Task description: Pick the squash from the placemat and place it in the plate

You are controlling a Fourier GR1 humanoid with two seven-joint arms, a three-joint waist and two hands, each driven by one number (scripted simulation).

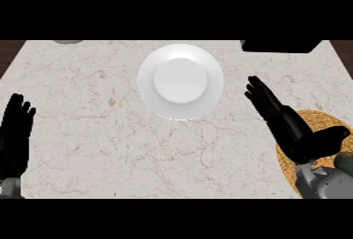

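Head view: at the lower right, the squash lies on the placemat (only a dark green sliver shows), near the right hand, whose fingers stretch straight, holding nothing. The left hand rests open at the left edge. Farther back sits the white plate.

A pale stone counter fills nearly the whole view, its cream surface threaded with thin tan veins and lit evenly. At its far corners a dark brown surface shows beyond the edge, though whether it is floor or wood cannot be told. Along the far edge sit a black box at the right and a small grey round thing at the left, both cut off.
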